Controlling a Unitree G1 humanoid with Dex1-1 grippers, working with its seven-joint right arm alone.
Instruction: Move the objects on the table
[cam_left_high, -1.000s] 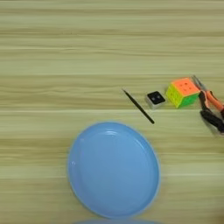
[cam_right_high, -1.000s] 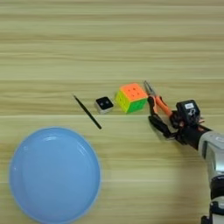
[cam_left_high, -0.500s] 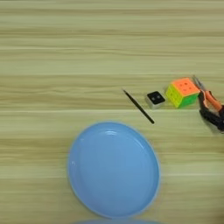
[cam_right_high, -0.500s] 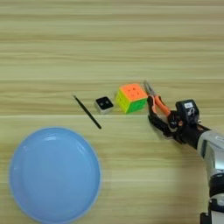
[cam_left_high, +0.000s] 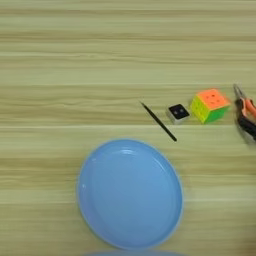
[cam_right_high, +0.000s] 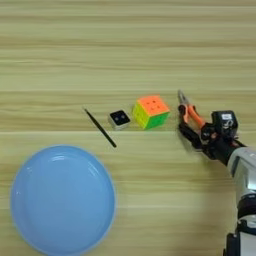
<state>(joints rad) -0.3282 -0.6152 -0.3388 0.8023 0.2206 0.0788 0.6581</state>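
The large light-blue plate lies at the front left of the wooden table. Behind its rim, the thin black stick rests at a slant. The pliers with orange-and-black handles lie at the right, metal tips pointing away from me. My right gripper comes in from the right and is shut on the pliers' handles, with one black finger below them. In the left eye view, only the pliers and a dark finger show at the right edge.
A small black-and-white block and a multicoloured puzzle cube sit in a row between the stick and the pliers. The silver forearm runs down the right edge.
My gripper and the pliers have shifted slightly to the right together, away from the puzzle cube. The plate, stick, block and cube have not moved.
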